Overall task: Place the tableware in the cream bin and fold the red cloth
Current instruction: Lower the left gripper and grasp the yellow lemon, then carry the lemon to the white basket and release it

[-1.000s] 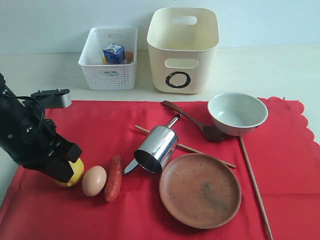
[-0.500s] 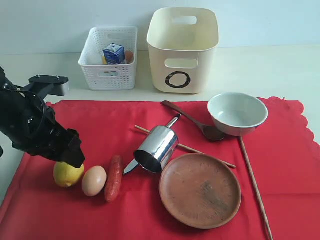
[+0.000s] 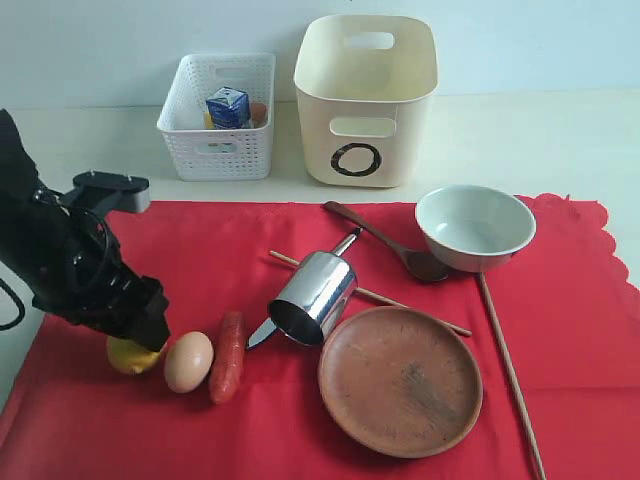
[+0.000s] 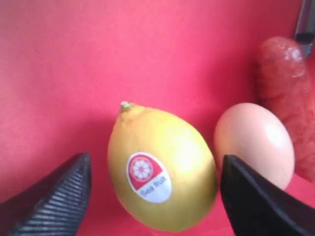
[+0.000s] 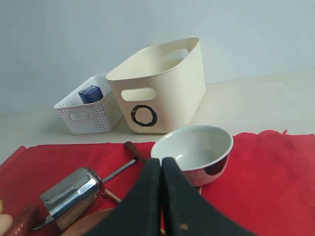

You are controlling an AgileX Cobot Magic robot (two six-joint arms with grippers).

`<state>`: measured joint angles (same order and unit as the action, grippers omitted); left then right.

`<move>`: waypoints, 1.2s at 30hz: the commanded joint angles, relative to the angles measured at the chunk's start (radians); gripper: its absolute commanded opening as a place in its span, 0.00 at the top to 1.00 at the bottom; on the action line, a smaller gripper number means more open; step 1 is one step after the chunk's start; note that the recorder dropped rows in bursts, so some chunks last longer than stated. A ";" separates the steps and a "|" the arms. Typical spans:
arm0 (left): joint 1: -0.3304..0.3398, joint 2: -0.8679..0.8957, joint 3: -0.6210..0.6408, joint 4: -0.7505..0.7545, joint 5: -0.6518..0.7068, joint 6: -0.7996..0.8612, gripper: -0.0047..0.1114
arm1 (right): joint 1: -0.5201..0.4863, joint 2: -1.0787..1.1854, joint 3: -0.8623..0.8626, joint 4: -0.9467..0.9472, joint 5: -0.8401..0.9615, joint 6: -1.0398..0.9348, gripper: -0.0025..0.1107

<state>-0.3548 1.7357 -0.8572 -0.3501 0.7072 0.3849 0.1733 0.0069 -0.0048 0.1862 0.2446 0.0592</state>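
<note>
Closest up, the brown plate (image 3: 400, 380) sits on the red cloth (image 3: 200, 250), which lies spread flat. On the left, the left fingers (image 4: 59, 194) are spread wide either side of the lemon (image 4: 162, 172), not squeezing it, with the egg (image 3: 188, 361) and sausage (image 3: 228, 356) right beside. The steel cup (image 3: 315, 297) lies on its side across one chopstick (image 3: 420, 313), knife (image 3: 260, 335) poking out next to it. Behind those are the spoon (image 3: 385, 238) and bowl (image 3: 475, 227). The right fingers (image 5: 147, 201) are pressed together, holding nothing. The cream bin (image 3: 365, 100) stands at the back on the bare surface (image 3: 500, 140), beside the white basket (image 3: 218, 115).
</note>
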 commanded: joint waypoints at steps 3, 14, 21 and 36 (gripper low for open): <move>-0.006 0.087 -0.006 0.021 -0.010 -0.029 0.45 | 0.000 -0.007 0.005 -0.001 -0.005 -0.006 0.98; -0.006 0.108 -0.006 0.017 0.022 -0.029 0.96 | 0.000 -0.007 0.005 -0.001 -0.007 -0.006 0.98; -0.006 0.083 -0.025 0.019 0.074 -0.029 0.96 | 0.000 -0.007 0.005 -0.001 -0.007 -0.006 0.98; -0.006 0.005 -0.328 0.018 0.105 -0.024 0.96 | 0.000 -0.007 0.005 -0.001 -0.007 -0.006 0.98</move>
<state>-0.3548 1.7523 -1.1435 -0.3350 0.8754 0.3624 0.1733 0.0069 -0.0048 0.1862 0.2446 0.0592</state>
